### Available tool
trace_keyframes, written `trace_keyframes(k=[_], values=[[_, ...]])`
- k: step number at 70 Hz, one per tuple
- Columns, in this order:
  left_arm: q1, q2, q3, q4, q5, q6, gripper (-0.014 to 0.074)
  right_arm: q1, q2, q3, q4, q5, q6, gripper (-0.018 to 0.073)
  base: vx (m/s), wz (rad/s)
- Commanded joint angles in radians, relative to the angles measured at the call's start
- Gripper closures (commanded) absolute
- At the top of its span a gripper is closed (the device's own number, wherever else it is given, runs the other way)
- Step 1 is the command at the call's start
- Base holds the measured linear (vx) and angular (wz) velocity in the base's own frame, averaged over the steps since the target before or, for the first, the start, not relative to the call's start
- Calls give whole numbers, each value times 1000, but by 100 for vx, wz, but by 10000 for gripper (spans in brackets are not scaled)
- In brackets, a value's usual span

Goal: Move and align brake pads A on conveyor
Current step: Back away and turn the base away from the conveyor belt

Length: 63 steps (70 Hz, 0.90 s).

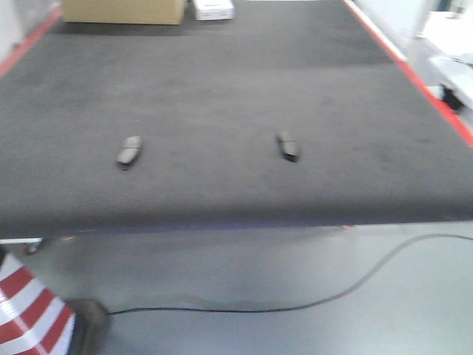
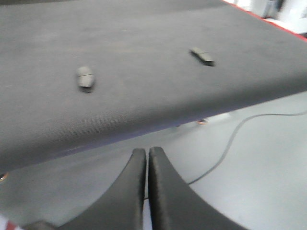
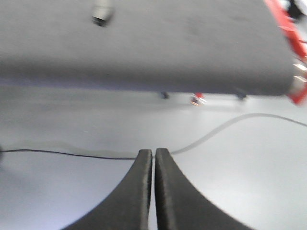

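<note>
Fingers are pressed together on both arms, left fingers (image 2: 135, 182) and right fingers (image 3: 142, 182), both short of the belt (image 1: 222, 81). Reaching in like that would likely knock the left pad (image 1: 129, 151) or right pad (image 1: 287, 145) askew.

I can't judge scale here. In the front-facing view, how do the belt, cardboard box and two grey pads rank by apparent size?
1. conveyor belt
2. cardboard box, partly cropped
3. left pad and right pad: look about alike, no ranking
</note>
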Motion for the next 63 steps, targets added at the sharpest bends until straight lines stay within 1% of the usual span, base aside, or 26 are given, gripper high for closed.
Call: trace_keyframes(k=[1, 13, 63], values=[[-5, 13, -19, -14, -67, -1, 603, -5, 5, -27, -10, -66, 0, 560, -10, -50], [-5, 13, -19, -14, -67, -1, 603, -5, 5, -27, -10, -66, 0, 560, -11, -62], [-5, 13, -19, -14, -67, -1, 603, -5, 5, -27, -10, -65, 0, 560, -11, -75]])
